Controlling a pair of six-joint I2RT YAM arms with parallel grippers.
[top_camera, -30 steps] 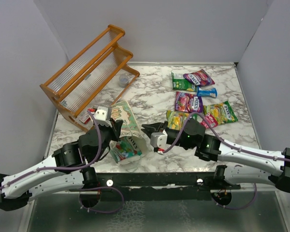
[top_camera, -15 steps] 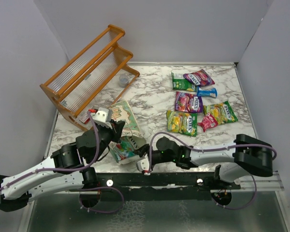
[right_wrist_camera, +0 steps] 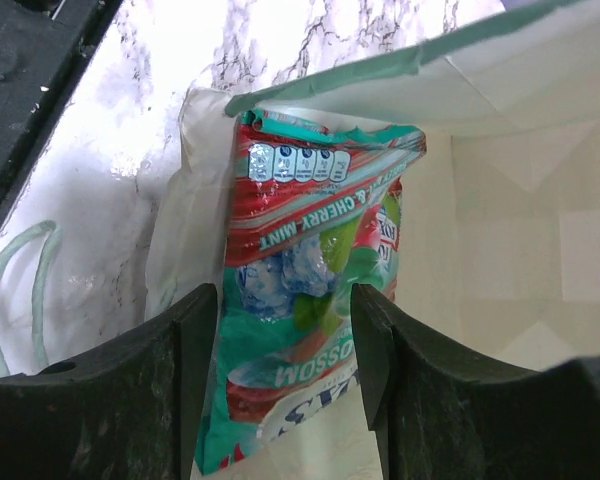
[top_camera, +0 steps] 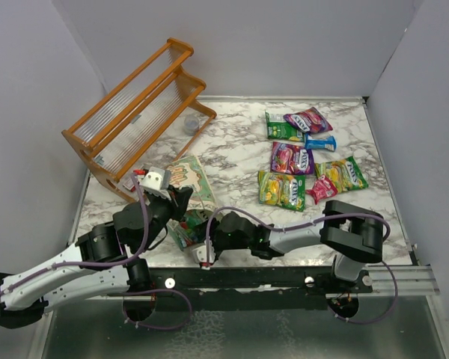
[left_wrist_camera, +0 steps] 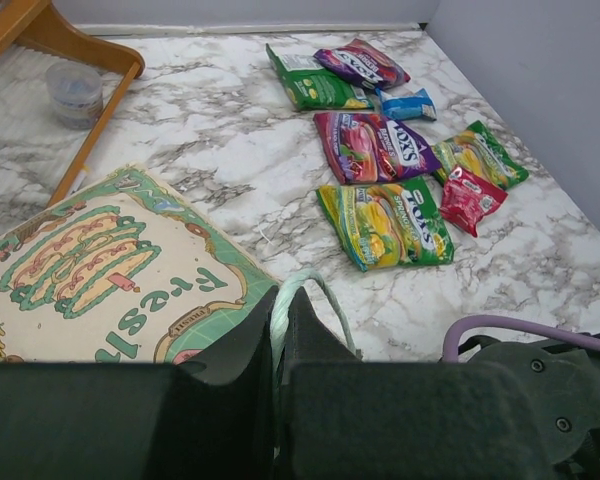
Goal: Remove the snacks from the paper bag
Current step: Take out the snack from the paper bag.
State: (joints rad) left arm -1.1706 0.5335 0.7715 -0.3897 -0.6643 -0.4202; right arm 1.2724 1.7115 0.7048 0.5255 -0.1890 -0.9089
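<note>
Item: pale-green boxy paper bag (top_camera: 193,182), printed, cream inside, lying on its side on the marble-patterned desk (top_camera: 232,149) near the arms' bases, mouth turned toward the right arm. Contents seen: one teal-and-red glossy packet (right_wrist_camera: 300,330) lettered "cherry mint", lying in the mouth against the cream lining. Already out: seven small glossy packets (top_camera: 307,161) in green, purple-pink, red and blue, spread flat on the desk's right half, well apart from the bag. Left hand (left_wrist_camera: 280,300): fingers pressed together, pinching the pale string handle (left_wrist_camera: 320,290) and so steadying the bag. Right hand (right_wrist_camera: 285,300): fingers spread, standing astride the packet, one on each long edge; whether the pads touch it cannot be told. Governing relation: the packet lies straight ahead of the right hand, its long axis running away from the hand into the bag, slightly tilted, crimped end farthest in. The right hand is the nearer one and the only free one. Judged next: close across the narrow width, then draw back along that axis.
</note>
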